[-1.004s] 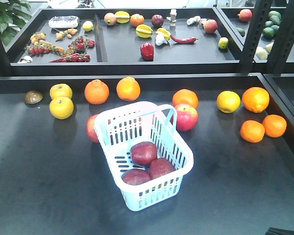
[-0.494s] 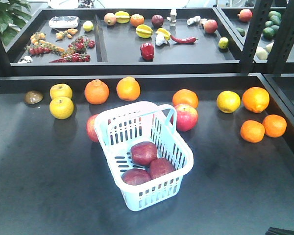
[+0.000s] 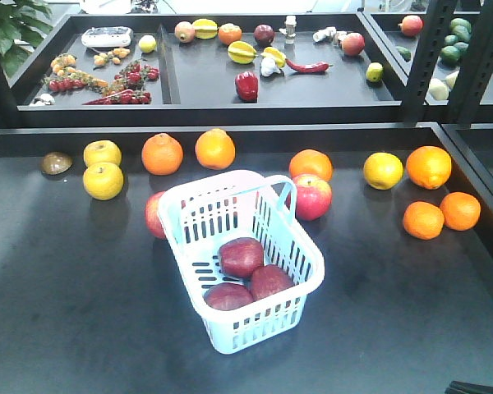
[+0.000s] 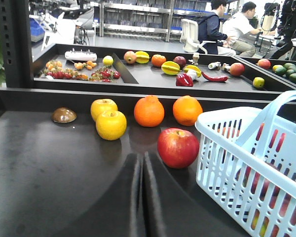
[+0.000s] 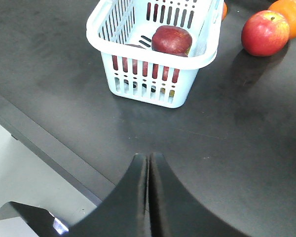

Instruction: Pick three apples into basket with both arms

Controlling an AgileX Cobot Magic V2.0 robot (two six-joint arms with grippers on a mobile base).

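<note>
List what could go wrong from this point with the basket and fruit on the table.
1. The three dark apples already lie in the basket, so any further pick would likely take a wrong fruit, such as the brighter red apple beside it.
2. The raised handle stands well to the right of the left pincer, whose jaws are shut; a rightward move might snag it.
3. The right pincer, also shut, points at the basket wall and could shove it.

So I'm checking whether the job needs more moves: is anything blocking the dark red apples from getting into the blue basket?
Nothing visible does: all three dark red apples already lie inside the basket. Both the left gripper and right gripper are shut, empty, clear of it.
</note>
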